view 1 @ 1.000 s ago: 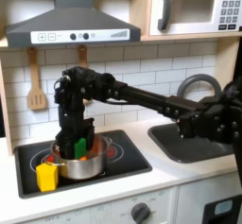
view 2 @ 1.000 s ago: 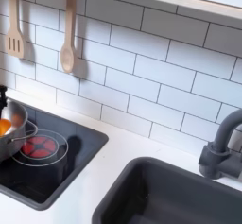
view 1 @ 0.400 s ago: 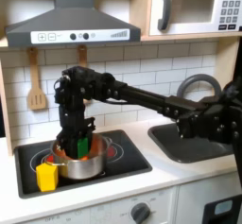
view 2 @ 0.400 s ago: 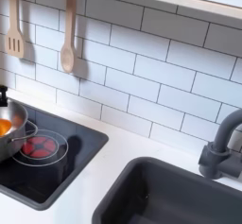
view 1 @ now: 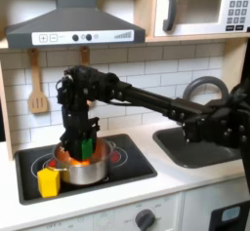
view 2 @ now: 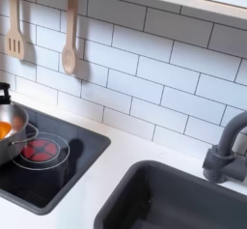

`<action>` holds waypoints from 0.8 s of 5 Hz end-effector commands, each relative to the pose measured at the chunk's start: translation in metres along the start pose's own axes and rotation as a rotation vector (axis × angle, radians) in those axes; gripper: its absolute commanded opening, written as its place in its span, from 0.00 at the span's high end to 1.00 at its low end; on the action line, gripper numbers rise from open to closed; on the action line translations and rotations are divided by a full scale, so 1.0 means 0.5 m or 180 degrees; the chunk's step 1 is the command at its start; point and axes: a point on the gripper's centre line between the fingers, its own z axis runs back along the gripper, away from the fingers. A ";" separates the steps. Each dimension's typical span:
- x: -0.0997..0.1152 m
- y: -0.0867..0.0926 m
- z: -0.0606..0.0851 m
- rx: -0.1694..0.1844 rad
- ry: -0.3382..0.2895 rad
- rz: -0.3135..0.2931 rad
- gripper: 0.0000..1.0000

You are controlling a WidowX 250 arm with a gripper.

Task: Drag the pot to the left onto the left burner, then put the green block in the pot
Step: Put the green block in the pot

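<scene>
The silver pot (view 1: pixel 82 169) sits on the cooktop's left burner (view 1: pixel 40 164), whose red rings peek out beside it in the first exterior view. An orange round piece (view 1: pixel 64 157) lies inside the pot. The green block (view 1: pixel 86 148) is at the pot's mouth, right against my gripper (view 1: pixel 76 143), which hangs over the pot's mouth. The black fingers blend together, so I cannot tell whether they are open or gripping the block. In the second exterior view the pot (view 2: pixel 9 136) shows at the left edge with the orange piece (view 2: pixel 5 129) in it.
A yellow cup-like piece (view 1: pixel 49 182) stands on the cooktop's front edge, left of the pot. The other burner (view 1: pixel 117 155) (view 2: pixel 41 150) lies bare. Wooden utensils (view 2: pixel 69 42) hang on the tiled wall. A sink (view 1: pixel 200 145) with a grey faucet (view 2: pixel 224 154) lies to the right.
My gripper has hardly moved, and a black part of it still shows at the second exterior view's left edge. The green block looks slightly higher. The pot has not moved.
</scene>
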 end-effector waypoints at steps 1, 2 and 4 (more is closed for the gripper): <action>-0.020 -0.051 0.002 -0.0073 -0.0011 -0.0164 1.00; -0.027 -0.051 0.001 -0.0063 -0.0015 -0.0164 1.00; -0.025 -0.048 -0.010 -0.0041 0.0019 -0.0145 0.13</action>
